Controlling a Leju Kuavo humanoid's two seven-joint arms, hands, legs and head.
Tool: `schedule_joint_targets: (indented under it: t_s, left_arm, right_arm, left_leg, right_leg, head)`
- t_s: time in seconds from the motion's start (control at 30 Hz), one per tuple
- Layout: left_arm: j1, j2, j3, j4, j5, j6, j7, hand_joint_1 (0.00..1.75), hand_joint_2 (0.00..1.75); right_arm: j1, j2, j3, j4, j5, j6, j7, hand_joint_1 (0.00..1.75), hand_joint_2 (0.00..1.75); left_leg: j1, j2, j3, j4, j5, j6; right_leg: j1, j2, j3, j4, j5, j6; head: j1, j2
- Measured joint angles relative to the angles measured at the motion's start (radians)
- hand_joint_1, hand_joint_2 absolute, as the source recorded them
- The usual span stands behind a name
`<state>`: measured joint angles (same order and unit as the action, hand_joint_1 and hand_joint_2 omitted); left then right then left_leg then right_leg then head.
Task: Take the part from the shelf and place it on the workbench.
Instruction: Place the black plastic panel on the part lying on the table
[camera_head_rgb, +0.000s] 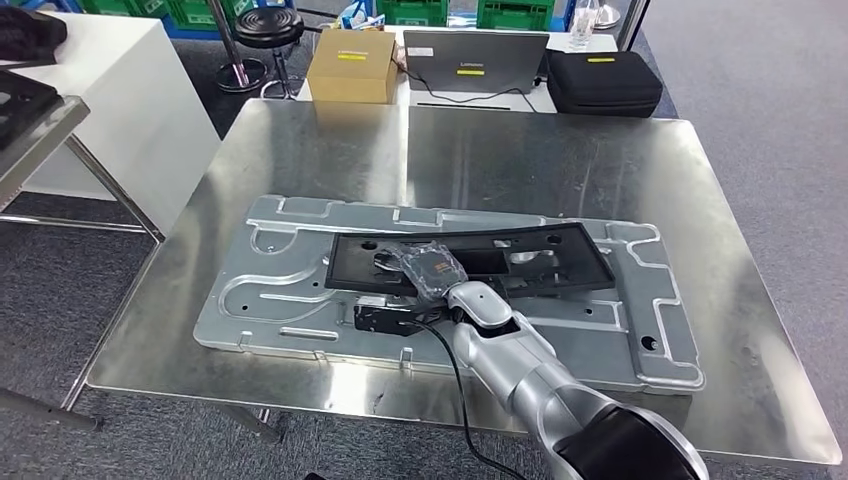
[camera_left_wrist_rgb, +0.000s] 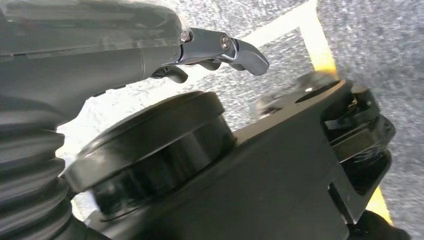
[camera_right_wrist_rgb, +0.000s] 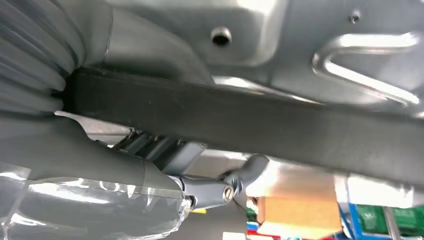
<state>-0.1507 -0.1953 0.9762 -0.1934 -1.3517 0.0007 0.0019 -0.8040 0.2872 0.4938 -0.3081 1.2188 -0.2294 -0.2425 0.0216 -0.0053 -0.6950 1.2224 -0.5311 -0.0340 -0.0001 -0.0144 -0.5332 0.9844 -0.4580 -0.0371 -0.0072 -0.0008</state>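
the right hand (camera_head_rgb: 432, 268) hides part of the black part (camera_head_rgb: 470, 258)

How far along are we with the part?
Done: the black part is off the shelf and tilted over the metal plate on the workbench. In hand: the right hand is at the part's near edge; I cannot tell whether it grips. Left: lower the part flat onto the plate, release and withdraw. The left hand hangs over the floor.

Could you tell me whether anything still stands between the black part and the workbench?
Nothing visible does. The black part is still tilted above the large metal plate on the workbench, with the right hand at its near edge.
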Motion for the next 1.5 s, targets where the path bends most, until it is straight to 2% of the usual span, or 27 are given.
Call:
schedule_joint_targets:
  t_s: [0.03, 0.07, 0.1, 0.17, 0.23, 0.3, 0.37, 0.4, 0.5, 0.53, 0.57, 0.6, 0.7, 0.77, 0.87, 0.93, 1.0, 1.03, 1.07, 1.1, 1.13, 1.2, 1.27, 1.33, 1.4, 1.43, 1.5]
  left_arm:
    - [0.0, 0.0, -0.001, 0.0, -0.001, -0.002, -0.003, 0.0, 1.75]
    - [0.0, 0.001, -0.002, 0.0, -0.003, -0.004, -0.006, 0.0, 1.75]
    - [0.001, 0.002, -0.003, 0.0, -0.005, -0.005, -0.006, 0.0, 1.75]
    - [0.005, 0.004, -0.005, 0.0, -0.004, 0.002, -0.005, 0.0, 0.87]
    - [0.008, 0.005, -0.006, 0.0, 0.003, 0.011, -0.003, 0.0, 0.0]
    - [0.009, 0.006, -0.006, 0.0, 0.009, 0.022, 0.002, 0.0, 0.0]
    - [0.01, 0.008, -0.005, 0.0, 0.011, 0.033, 0.007, 0.0, 0.0]
    - [0.01, 0.008, -0.005, 0.0, 0.011, 0.038, 0.008, 0.0, 0.0]
    - [0.012, 0.008, -0.004, 0.0, 0.01, 0.047, 0.001, 0.0, 0.0]
    - [0.013, 0.009, -0.004, 0.0, 0.01, 0.048, -0.002, 0.0, 0.0]
    - [0.015, 0.009, -0.004, 0.0, 0.01, 0.049, -0.005, 0.0, 0.0]
    - [0.016, 0.009, -0.003, 0.0, 0.01, 0.049, -0.006, 0.0, 0.0]
    - [0.016, 0.009, -0.003, 0.0, 0.01, 0.051, -0.009, 0.0, 0.0]
    - [0.015, 0.009, -0.002, 0.0, 0.01, 0.054, -0.013, 0.0, 0.0]
    - [0.015, 0.009, -0.002, 0.0, 0.01, 0.059, -0.017, 0.0, 0.0]
    - [0.015, 0.01, -0.001, 0.0, 0.01, 0.06, -0.018, 0.0, 0.0]
    - [0.016, 0.01, 0.0, 0.0, 0.01, 0.06, -0.019, 0.0, 0.0]
    - [0.016, 0.01, 0.0, 0.0, 0.01, 0.06, -0.02, 0.0, 0.0]
    - [0.017, 0.01, 0.0, 0.0, 0.01, 0.06, -0.02, 0.0, 0.0]
    - [0.018, 0.01, 0.001, 0.0, 0.01, 0.061, -0.02, 0.0, 0.0]
    - [0.019, 0.01, 0.001, 0.0, 0.01, 0.061, -0.021, 0.0, 0.0]
    - [0.018, 0.01, 0.001, 0.0, 0.01, 0.064, -0.023, 0.0, 0.0]
    - [0.017, 0.01, 0.002, 0.0, 0.01, 0.066, -0.024, 0.0, 0.0]
    - [0.017, 0.011, 0.003, 0.0, 0.01, 0.068, -0.025, 0.0, 0.0]
    - [0.017, 0.011, 0.004, 0.0, 0.011, 0.068, -0.025, 0.0, 0.0]
    - [0.016, 0.011, 0.004, 0.0, 0.011, 0.068, -0.026, 0.0, 0.0]
    - [0.016, 0.011, 0.007, 0.0, 0.011, 0.068, -0.027, 0.0, 0.0]
  right_arm:
    - [0.003, 0.0, -0.001, 0.001, -0.002, 0.0, 0.001, 0.0, 1.75]
    - [0.005, -0.001, -0.003, 0.002, -0.006, 0.0, 0.001, 0.0, 1.75]
    - [0.006, -0.001, -0.006, 0.003, -0.011, 0.0, 0.001, 0.0, 1.75]
    - [0.005, -0.002, -0.012, 0.003, -0.023, -0.001, 0.0, 0.0, 1.75]
    - [0.005, -0.003, -0.023, 0.003, -0.038, -0.002, -0.002, 0.0, 0.87]
    - [0.004, -0.006, -0.037, 0.003, -0.062, -0.001, -0.012, 0.0, 0.0]
    - [0.009, -0.008, -0.056, 0.004, -0.1, 0.004, -0.029, 0.0, 0.0]
    - [0.014, -0.009, -0.069, 0.004, -0.125, 0.008, -0.042, 0.0, 0.0]
    - [0.034, -0.011, -0.124, 0.004, -0.212, 0.015, -0.092, 0.0, 0.0]
    - [0.039, -0.012, -0.146, 0.004, -0.238, 0.016, -0.107, 0.0, 0.0]
    - [0.043, -0.012, -0.166, 0.004, -0.258, 0.019, -0.119, 0.0, 0.0]
    - [0.046, -0.013, -0.183, 0.004, -0.271, 0.021, -0.126, 0.0, 0.0]
    - [0.048, -0.014, -0.215, 0.003, -0.303, 0.018, -0.141, 0.0, 0.0]
    - [0.048, -0.014, -0.242, -0.001, -0.34, 0.016, -0.164, 0.0, 0.0]
    - [0.047, -0.015, -0.294, -0.008, -0.39, 0.024, -0.191, 0.0, 0.0]
    - [0.046, -0.015, -0.317, -0.012, -0.4, 0.029, -0.196, 0.0, 0.0]
    - [0.047, -0.016, -0.33, -0.013, -0.403, 0.032, -0.196, 0.0, 0.0]
    - [0.048, -0.016, -0.334, -0.013, -0.403, 0.033, -0.196, 0.0, 0.0]
    - [0.049, -0.016, -0.338, -0.013, -0.403, 0.033, -0.197, 0.0, 0.0]
    - [0.049, -0.016, -0.341, -0.013, -0.404, 0.034, -0.197, 0.0, 0.0]
    - [0.049, -0.016, -0.345, -0.013, -0.408, 0.035, -0.198, 0.0, 0.0]
    - [0.049, -0.016, -0.356, -0.013, -0.438, 0.05, -0.21, 0.0, 0.0]
    - [0.048, -0.016, -0.379, -0.016, -0.499, 0.084, -0.237, 0.0, 0.0]
    - [0.048, -0.017, -0.413, -0.02, -0.568, 0.13, -0.265, 0.0, 0.0]
    - [0.048, -0.018, -0.452, -0.024, -0.622, 0.173, -0.285, 0.0, 0.0]
    - [0.049, -0.019, -0.469, -0.026, -0.641, 0.188, -0.293, 0.0, 0.0]
    - [0.054, -0.021, -0.498, -0.028, -0.668, 0.209, -0.31, 0.0, 0.0]
  left_leg:
    - [0.0, 0.0, -0.01, 0.042, -0.016, -0.003]
    - [0.001, 0.001, -0.003, 0.053, -0.014, -0.006]
    - [0.002, 0.002, 0.024, 0.024, 0.007, -0.009]
    - [0.004, 0.004, 0.11, -0.105, 0.055, -0.011]
    - [0.002, 0.005, 0.165, -0.196, 0.069, -0.004]
    - [0.0, 0.005, 0.169, -0.21, 0.063, 0.011]
    - [0.003, 0.008, 0.168, -0.217, 0.066, 0.027]
    - [0.004, 0.009, 0.166, -0.22, 0.07, 0.034]
    - [0.002, 0.012, 0.15, -0.221, 0.08, 0.047]
    - [0.001, 0.011, 0.145, -0.22, 0.082, 0.048]
    - [0.001, 0.011, 0.143, -0.22, 0.083, 0.048]
    - [0.001, 0.01, 0.142, -0.219, 0.084, 0.047]
    - [-0.001, 0.006, 0.14, -0.216, 0.085, 0.039]
    - [-0.003, 0.003, 0.136, -0.215, 0.088, 0.026]
    - [-0.002, 0.001, 0.132, -0.214, 0.086, 0.007]
    - [0.0, 0.002, 0.103, -0.15, 0.043, 0.001]
    - [0.001, 0.002, 0.042, -0.015, -0.025, -0.002]
    - [0.001, 0.002, 0.015, 0.044, -0.045, -0.004]
    - [0.001, 0.002, 0.002, 0.074, -0.048, -0.004]
    - [0.001, 0.002, 0.007, 0.065, -0.032, -0.003]
    - [0.0, 0.002, 0.031, 0.015, 0.0, -0.001]
    - [-0.002, 0.003, 0.101, -0.128, 0.062, 0.007]
    - [-0.006, 0.004, 0.136, -0.206, 0.081, 0.016]
    - [-0.008, 0.003, 0.136, -0.214, 0.082, 0.026]
    - [-0.005, 0.005, 0.137, -0.223, 0.09, 0.038]
    - [-0.002, 0.006, 0.138, -0.228, 0.094, 0.044]
    - [-0.002, 0.007, 0.135, -0.23, 0.097, 0.049]
  right_leg:
    - [0.0, -0.002, -0.006, 0.001, 0.003, 0.001]
    - [0.0, -0.003, -0.011, 0.004, 0.005, 0.002]
    - [-0.001, -0.003, -0.015, 0.007, 0.007, 0.003]
    - [-0.002, -0.001, -0.021, 0.016, 0.006, 0.008]
    - [0.0, 0.004, -0.026, 0.024, 0.007, 0.018]
    - [0.004, 0.009, -0.029, 0.027, 0.01, 0.028]
    - [0.002, 0.011, -0.033, 0.037, 0.003, 0.039]
    - [0.001, 0.012, -0.045, 0.061, -0.014, 0.043]
    - [-0.006, 0.013, -0.13, 0.232, -0.105, 0.053]
    - [-0.008, 0.013, -0.156, 0.283, -0.121, 0.055]
    - [-0.01, 0.013, -0.166, 0.304, -0.118, 0.056]
    - [-0.012, 0.013, -0.158, 0.287, -0.096, 0.056]
    - [-0.014, 0.013, -0.069, 0.102, -0.007, 0.051]
    - [-0.01, 0.014, -0.044, 0.038, 0.006, 0.045]
    - [-0.01, 0.014, -0.045, 0.029, 0.014, 0.029]
    - [-0.013, 0.012, -0.045, 0.022, 0.02, 0.015]
    - [-0.01, 0.011, -0.049, 0.021, 0.022, 0.008]
    - [-0.008, 0.011, -0.051, 0.022, 0.023, 0.007]
    - [-0.006, 0.011, -0.052, 0.022, 0.023, 0.006]
    - [-0.005, 0.011, -0.051, 0.023, 0.023, 0.006]
    - [-0.004, 0.011, -0.05, 0.024, 0.023, 0.007]
    - [-0.001, 0.011, -0.05, 0.028, 0.021, 0.011]
    - [0.002, 0.012, -0.055, 0.032, 0.022, 0.02]
    - [0.002, 0.013, -0.059, 0.031, 0.026, 0.032]
    - [0.0, 0.014, -0.065, 0.046, 0.013, 0.043]
    - [-0.002, 0.015, -0.08, 0.078, -0.008, 0.048]
    - [-0.008, 0.015, -0.137, 0.195, -0.07, 0.058]
  head:
    - [0.0, 0.0]
    - [0.0, 0.0]
    - [0.0, 0.0]
    - [0.0, 0.0]
    - [0.0, 0.0]
    - [0.002, 0.0]
    - [0.002, 0.0]
    - [0.002, 0.0]
    - [0.003, 0.0]
    - [0.003, 0.0]
    - [0.003, 0.0]
    - [0.003, 0.0]
    - [0.003, 0.0]
    - [0.002, 0.0]
    - [0.002, 0.0]
    - [0.001, 0.0]
    - [0.0, 0.0]
    - [0.001, 0.0]
    - [0.001, 0.0]
    - [0.001, 0.0]
    - [0.001, 0.0]
    - [0.001, 0.0]
    - [0.001, 0.0]
    - [0.002, 0.0]
    - [0.003, 0.0]
    - [0.004, 0.0]
    - [0.006, 0.0]
